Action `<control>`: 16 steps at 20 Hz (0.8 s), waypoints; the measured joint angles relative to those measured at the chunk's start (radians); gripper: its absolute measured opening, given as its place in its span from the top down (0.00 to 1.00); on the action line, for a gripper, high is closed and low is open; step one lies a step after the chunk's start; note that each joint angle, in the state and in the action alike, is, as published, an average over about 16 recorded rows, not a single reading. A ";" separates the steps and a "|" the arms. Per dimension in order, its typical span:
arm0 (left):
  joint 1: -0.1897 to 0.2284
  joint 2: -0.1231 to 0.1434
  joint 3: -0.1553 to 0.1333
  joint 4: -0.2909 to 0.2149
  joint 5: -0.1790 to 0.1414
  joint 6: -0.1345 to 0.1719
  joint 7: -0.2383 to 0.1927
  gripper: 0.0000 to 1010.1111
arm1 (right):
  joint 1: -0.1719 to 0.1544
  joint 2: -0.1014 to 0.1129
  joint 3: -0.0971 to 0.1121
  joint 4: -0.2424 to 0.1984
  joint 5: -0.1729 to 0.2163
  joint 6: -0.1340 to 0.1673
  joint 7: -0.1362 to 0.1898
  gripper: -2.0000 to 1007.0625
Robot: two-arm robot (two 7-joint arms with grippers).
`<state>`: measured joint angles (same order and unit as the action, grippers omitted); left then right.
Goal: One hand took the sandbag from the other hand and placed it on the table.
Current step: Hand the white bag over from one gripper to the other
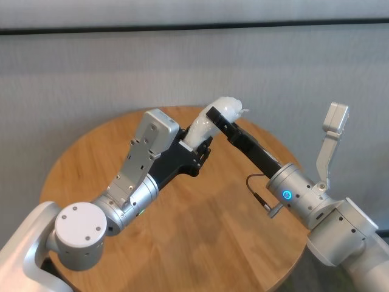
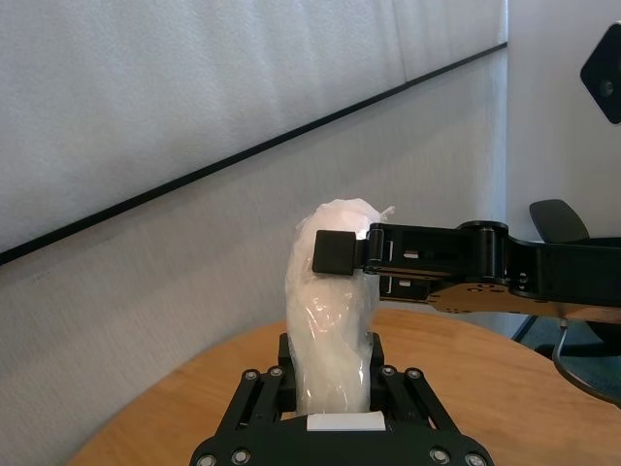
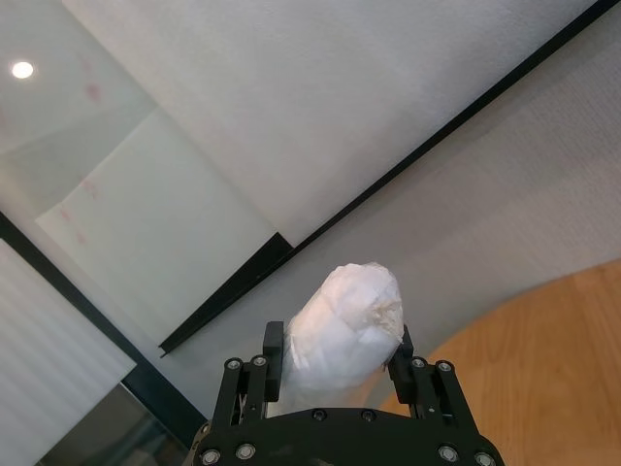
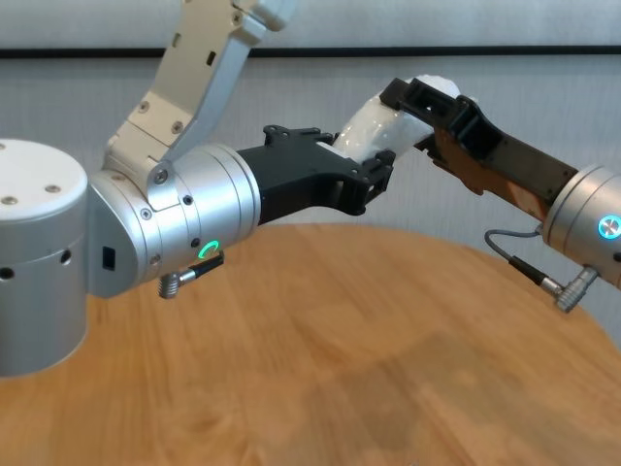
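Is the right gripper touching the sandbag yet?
Touching. In the left wrist view the right gripper has a finger pad pressed flat against the upper end of the sandbag, whose lower end sits in the left gripper.

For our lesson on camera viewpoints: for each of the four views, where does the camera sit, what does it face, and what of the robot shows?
Head: high, looking down on the table; both arms show.
Chest: low, forward; left gripper, right gripper.
Left wrist: along its own fingers at the sandbag.
Right wrist: up along its own fingers toward the wall.
All share the sandbag, held by both grippers.
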<state>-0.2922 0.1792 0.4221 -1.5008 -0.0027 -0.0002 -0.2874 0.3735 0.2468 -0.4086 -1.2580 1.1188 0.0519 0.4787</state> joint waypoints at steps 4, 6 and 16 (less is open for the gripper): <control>0.000 0.000 0.000 0.000 0.000 0.000 0.000 0.59 | 0.000 0.001 -0.002 0.000 0.004 -0.004 0.000 0.38; 0.000 0.000 0.000 0.000 0.000 0.000 0.000 0.59 | 0.000 0.001 -0.004 0.000 0.006 -0.006 0.000 0.38; 0.000 0.000 0.000 0.000 0.000 0.000 0.000 0.56 | 0.000 0.007 -0.015 -0.001 0.026 -0.018 0.002 0.38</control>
<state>-0.2922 0.1791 0.4221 -1.5009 -0.0028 -0.0005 -0.2874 0.3735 0.2535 -0.4233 -1.2585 1.1451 0.0337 0.4809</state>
